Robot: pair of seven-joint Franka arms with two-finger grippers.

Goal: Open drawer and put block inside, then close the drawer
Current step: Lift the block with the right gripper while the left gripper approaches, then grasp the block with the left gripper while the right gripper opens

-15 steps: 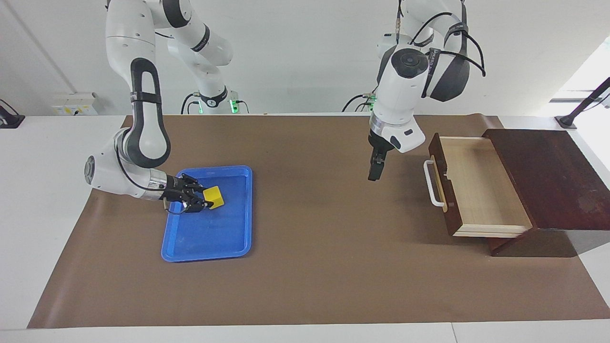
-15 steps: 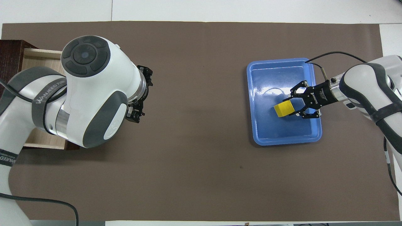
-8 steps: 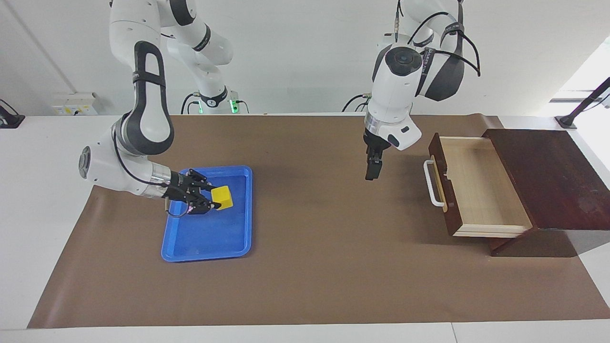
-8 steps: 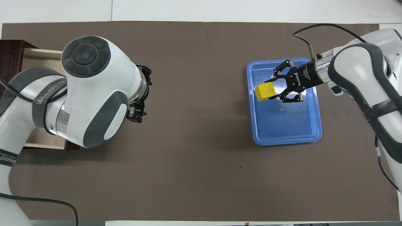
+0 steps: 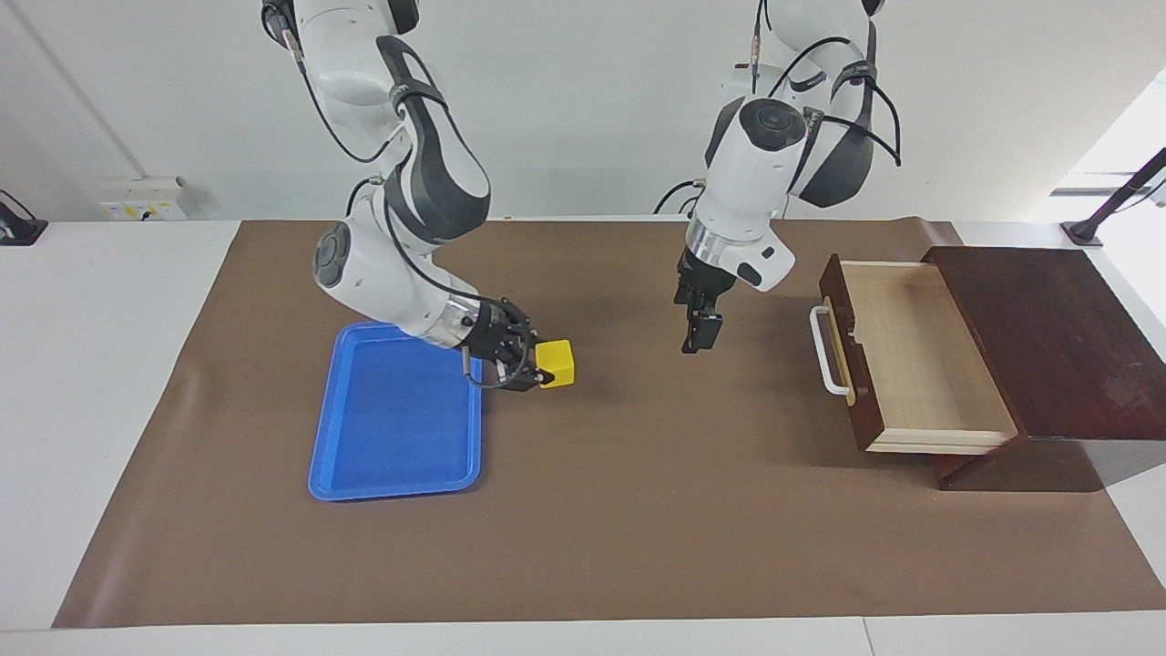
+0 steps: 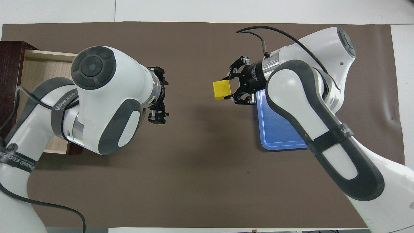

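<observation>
The block [image 5: 555, 363] is held clamped in the right gripper [image 5: 539, 366], raised over the brown mat [image 5: 638, 510] just beside the blue tray [image 5: 393, 474], toward the drawer's end. The drawer [image 5: 911, 364] is pulled open, its pale interior exposed. The left gripper [image 5: 692, 342] is suspended over the mat between block and drawer handle [image 5: 827, 351]; its jaws are wide open.

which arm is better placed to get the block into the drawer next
Likely left: the right gripper already holds the block over the mat, clear of the tray, but the left gripper hangs empty beside the open drawer.
</observation>
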